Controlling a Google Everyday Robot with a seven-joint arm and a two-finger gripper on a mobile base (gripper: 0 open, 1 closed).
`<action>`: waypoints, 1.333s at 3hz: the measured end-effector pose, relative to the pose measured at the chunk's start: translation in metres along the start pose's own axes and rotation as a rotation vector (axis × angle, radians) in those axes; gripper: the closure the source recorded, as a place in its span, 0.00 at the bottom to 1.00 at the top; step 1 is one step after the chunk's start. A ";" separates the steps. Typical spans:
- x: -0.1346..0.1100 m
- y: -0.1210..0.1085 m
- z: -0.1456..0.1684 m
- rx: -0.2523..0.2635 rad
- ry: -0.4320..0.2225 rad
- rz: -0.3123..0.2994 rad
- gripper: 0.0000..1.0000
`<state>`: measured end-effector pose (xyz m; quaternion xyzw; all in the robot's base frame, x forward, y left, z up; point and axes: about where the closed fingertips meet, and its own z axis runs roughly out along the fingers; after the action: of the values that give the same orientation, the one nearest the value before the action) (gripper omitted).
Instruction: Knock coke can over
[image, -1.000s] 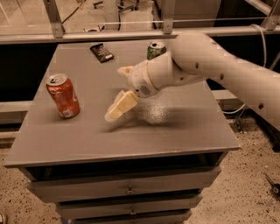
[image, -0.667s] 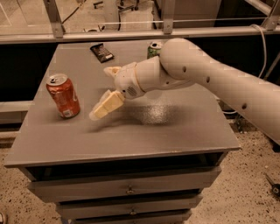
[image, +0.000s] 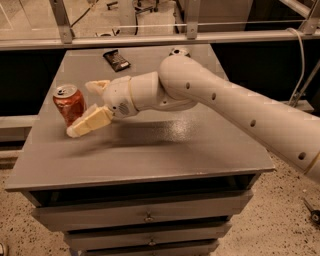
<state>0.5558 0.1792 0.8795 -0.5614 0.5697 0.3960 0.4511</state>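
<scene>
Coke can looks light, thin-walled and slick; a nudge high on its side should tip it. My jaws hang spread wide, holding nothing, just beside it.

From here my gripper sits at the left of the table. Its near finger covers the lower right of the coke can — contact I can't judge. The arm hides all but the top of another can and runs off the right edge. The print on the dark packet is too small to read.
</scene>
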 end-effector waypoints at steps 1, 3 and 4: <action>-0.007 0.005 0.013 -0.012 -0.046 0.019 0.39; -0.014 -0.005 -0.012 0.026 -0.050 0.041 0.85; -0.023 -0.016 -0.050 0.065 0.022 -0.011 1.00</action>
<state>0.5679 0.1368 0.9161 -0.5539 0.5839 0.3687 0.4651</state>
